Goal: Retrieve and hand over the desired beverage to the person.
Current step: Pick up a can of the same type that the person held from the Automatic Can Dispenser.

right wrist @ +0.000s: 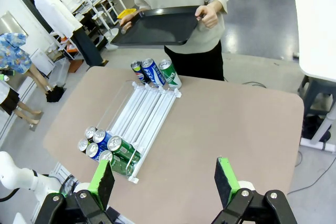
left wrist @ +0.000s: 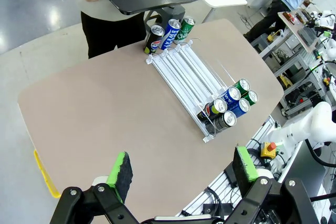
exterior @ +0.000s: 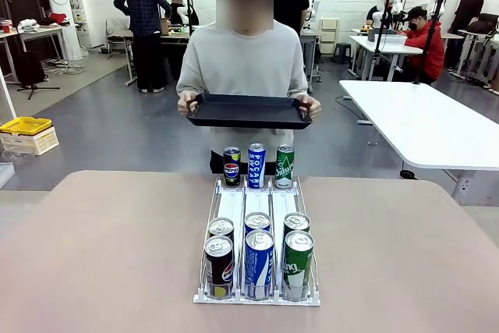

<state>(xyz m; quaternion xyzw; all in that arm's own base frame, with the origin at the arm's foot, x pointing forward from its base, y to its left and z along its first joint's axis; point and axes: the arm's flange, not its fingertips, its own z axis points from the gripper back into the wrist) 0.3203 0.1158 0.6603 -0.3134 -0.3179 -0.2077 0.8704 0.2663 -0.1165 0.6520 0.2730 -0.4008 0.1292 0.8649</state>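
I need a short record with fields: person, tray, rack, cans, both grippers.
tray: black, nothing on it
person: at the far side, holds it with both hands
rack: white, three lanes
near cans: six at the rack's near end, two per colour
far cans: three upright at its far end: black, blue, green
left gripper: open, empty
right gripper: open, empty

Top centre, a person (exterior: 248, 60) in grey faces me, holding a black tray (exterior: 248, 111) two-handed. Lower centre on my table (exterior: 101, 255), a white three-lane rack (exterior: 231, 210) holds six cans (exterior: 259, 261) at its near end. A Pepsi can (exterior: 231, 166), Pocari can (exterior: 256, 165) and green can (exterior: 284, 167) stand at its far end.
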